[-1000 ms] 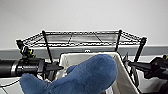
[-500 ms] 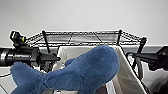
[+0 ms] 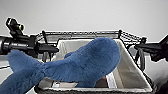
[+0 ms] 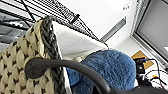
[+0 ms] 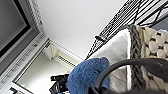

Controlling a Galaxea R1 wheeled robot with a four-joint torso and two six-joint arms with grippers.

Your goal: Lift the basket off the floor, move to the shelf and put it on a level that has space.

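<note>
Head view shows me the rectangular cream woven basket with pale fabric lining (image 3: 130, 72) raised high in front of the tall black metal wire shelf (image 3: 82, 35). The shelf's uppermost black wire-grid level with a low raised rim (image 3: 100, 33) lies just behind the basket's far edge, and above it I see only a plain pale wall. A big blue plush whale toy (image 3: 85, 65) lies in the basket and its tail hangs over the near left corner.

My left arm (image 3: 22, 43) comes in level at the basket's left side and my right arm (image 3: 155, 48) at its right side, both at rim height. I cannot tell if either gripper is spread or pressed together.

From the left wrist I see the dark braided rim (image 4: 51, 47), the dotted hole pattern and a dark curved handle (image 4: 65, 67). The right wrist view gives the same rim and weave on the other side.
</note>
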